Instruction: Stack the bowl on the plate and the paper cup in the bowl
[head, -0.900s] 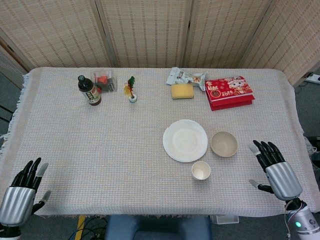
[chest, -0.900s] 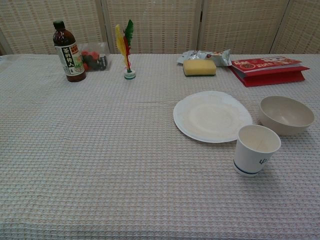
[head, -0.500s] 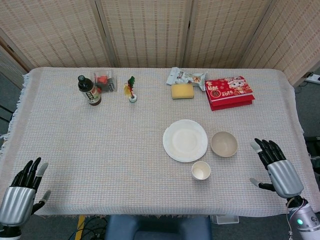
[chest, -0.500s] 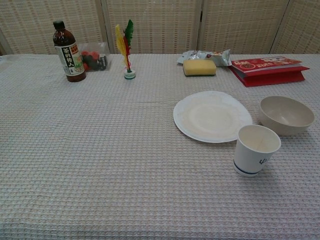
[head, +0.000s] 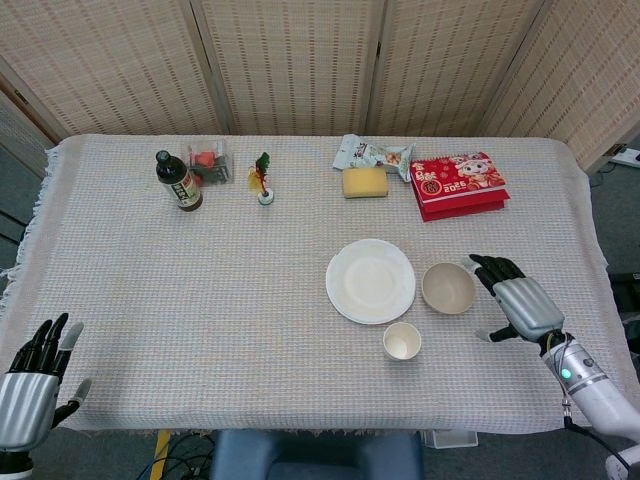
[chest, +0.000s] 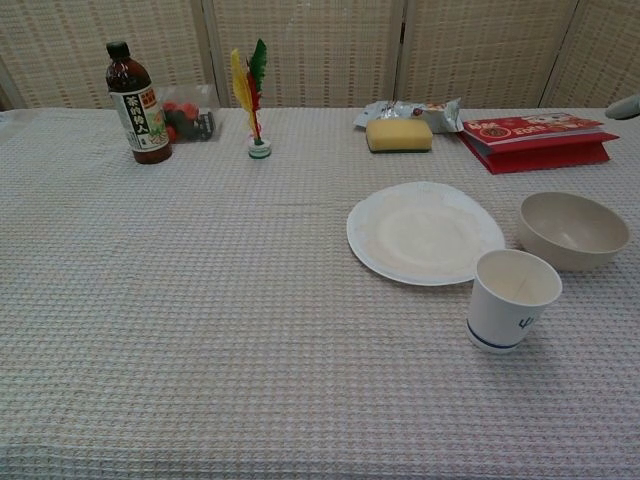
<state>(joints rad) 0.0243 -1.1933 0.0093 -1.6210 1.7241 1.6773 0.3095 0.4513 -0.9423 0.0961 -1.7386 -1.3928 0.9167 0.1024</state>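
A white plate (head: 370, 280) (chest: 425, 231) lies flat right of the table's middle. A beige bowl (head: 448, 288) (chest: 573, 229) stands upright just to its right, apart from it. A white paper cup (head: 402, 341) (chest: 511, 298) stands upright in front of both, empty. My right hand (head: 515, 300) hovers open just right of the bowl, fingers spread, not touching it; only a fingertip (chest: 623, 107) shows at the chest view's right edge. My left hand (head: 30, 385) is open at the table's near left corner, holding nothing.
Along the far edge stand a dark sauce bottle (head: 178, 181), a small clear box (head: 208, 160), a feather shuttlecock (head: 262, 180), a yellow sponge (head: 365, 182), a snack packet (head: 372, 154) and a red box (head: 459, 183). A woven screen closes off the back.
My right hand has moved left and forward over the table to just beside the bowl. My left hand has barely moved at the near left corner.
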